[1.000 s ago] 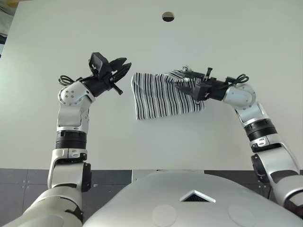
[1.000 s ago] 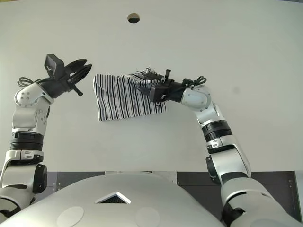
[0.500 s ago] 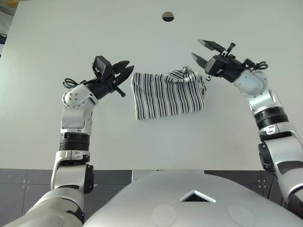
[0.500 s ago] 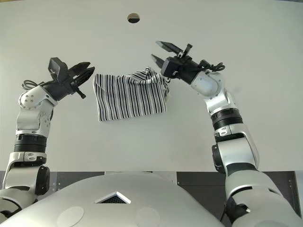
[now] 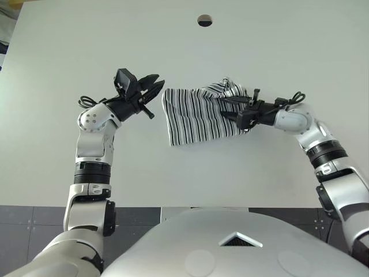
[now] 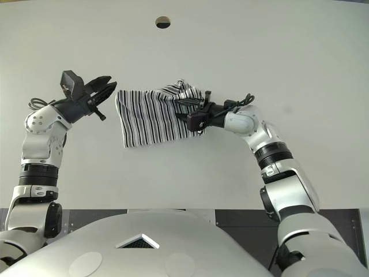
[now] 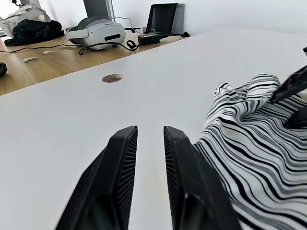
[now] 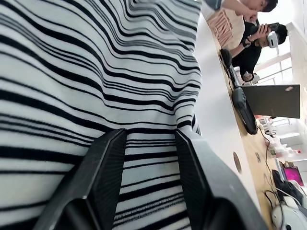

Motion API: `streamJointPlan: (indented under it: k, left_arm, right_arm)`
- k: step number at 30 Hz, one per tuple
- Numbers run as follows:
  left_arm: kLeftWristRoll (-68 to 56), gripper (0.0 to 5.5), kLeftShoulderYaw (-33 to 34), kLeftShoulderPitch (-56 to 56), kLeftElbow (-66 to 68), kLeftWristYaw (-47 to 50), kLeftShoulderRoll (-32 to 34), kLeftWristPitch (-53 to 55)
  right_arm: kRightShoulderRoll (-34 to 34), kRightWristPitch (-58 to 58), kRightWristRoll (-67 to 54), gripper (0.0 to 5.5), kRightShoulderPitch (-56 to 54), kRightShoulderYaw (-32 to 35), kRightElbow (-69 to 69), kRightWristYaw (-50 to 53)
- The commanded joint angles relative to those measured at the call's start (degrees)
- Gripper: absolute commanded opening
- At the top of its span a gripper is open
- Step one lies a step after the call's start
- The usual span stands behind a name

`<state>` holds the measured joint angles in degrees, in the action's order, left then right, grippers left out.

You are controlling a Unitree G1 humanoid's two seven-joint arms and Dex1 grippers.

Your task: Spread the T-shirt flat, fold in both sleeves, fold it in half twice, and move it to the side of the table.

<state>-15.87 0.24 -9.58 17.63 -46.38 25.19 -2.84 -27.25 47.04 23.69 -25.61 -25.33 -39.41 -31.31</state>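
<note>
White tabletop [image 5: 300,46] carries the folded striped T-shirt [image 5: 196,118]. On its right edge rests our right hand [image 5: 226,107], parted over fabric; our left hand [image 5: 157,83], narrowly parted, hovers just off its left edge. We should pinch every layer before sliding.

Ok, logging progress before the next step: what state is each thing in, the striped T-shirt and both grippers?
Black-and-white striped T-shirt: folded to a rough rectangle on the white table, far right corner bunched up.
Left black two-finger gripper: open, empty, beside the shirt's left edge.
Right black two-finger gripper: open, over the shirt's right part.
</note>
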Motion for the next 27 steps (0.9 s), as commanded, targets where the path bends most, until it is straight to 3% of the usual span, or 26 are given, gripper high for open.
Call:
streamJointPlan:
  k: [1,9,15,24,27]
  left_arm:
    - [1.14,1.00,-0.03,-0.24,0.10,0.27,-0.27,-0.67]
    - [1.55,1.00,-0.10,-0.46,-0.04,0.23,-0.56,-0.68]
    - [1.93,1.00,0.12,-0.54,0.49,0.39,-0.64,-1.08]
    - [0.11,1.00,2.67,1.33,-0.60,1.32,-0.90,-1.98]
    - [-0.65,1.00,3.83,1.75,-1.56,1.68,-1.20,-2.15]
  right_arm:
    - [-1.02,-2.60,1.15,1.87,-1.82,1.75,-1.80,2.74]
    - [3.15,-13.55,-12.62,1.87,-2.67,8.74,-3.49,-2.89]
    - [6.09,-18.30,-13.55,1.87,-7.36,12.26,-11.36,1.83]
    - [6.89,-3.22,-17.66,1.87,2.21,5.57,7.10,-11.30]
    - [5.49,-4.48,-6.34,1.87,1.82,2.26,6.49,-6.29]
